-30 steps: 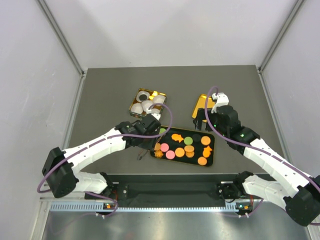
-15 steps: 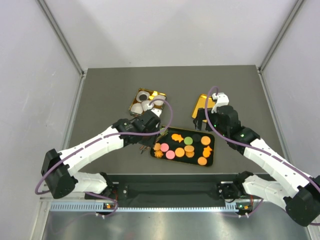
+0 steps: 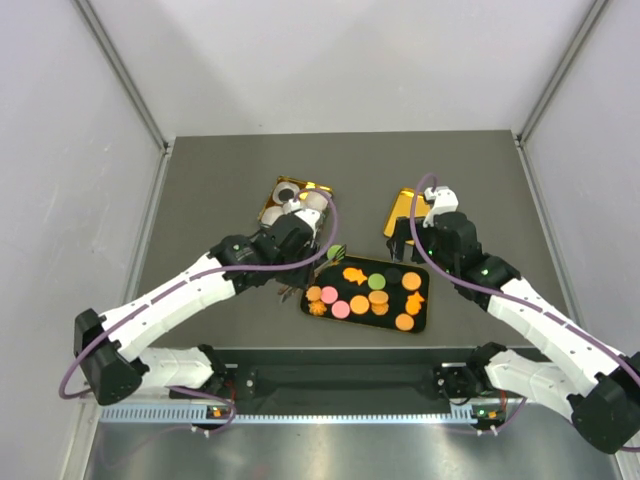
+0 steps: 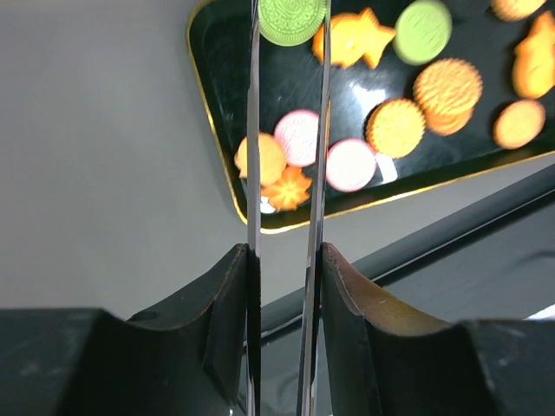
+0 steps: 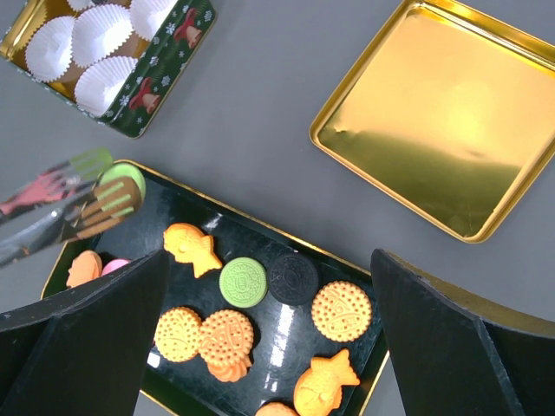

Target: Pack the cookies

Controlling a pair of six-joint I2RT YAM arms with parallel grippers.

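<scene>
Pinching a pair of metal tongs, your left gripper has its fingers pressed onto the outer faces of the two blades. The blades run forward side by side. At their tips they clamp one round green cookie by its edges.

That green cookie sits over the far left corner of the black tray, which has a gold rim. It is lifted off the tray.

The rest of the cookies lie flat on the same tray: orange rounds, pink rounds, another green round, one dark round and several orange fish and star shapes. Two orange rounds near the middle overlap.

Your right gripper is spread wide and holds nothing. It hangs above the far right part of the tray, well apart from the tongs.

Beyond the tray, far left, stands the green Christmas tin, filled with white paper cups. Far right lies a square gold lid, hollow side up. Tray, tin and lid all rest on the dark grey table, none of them touching.
</scene>
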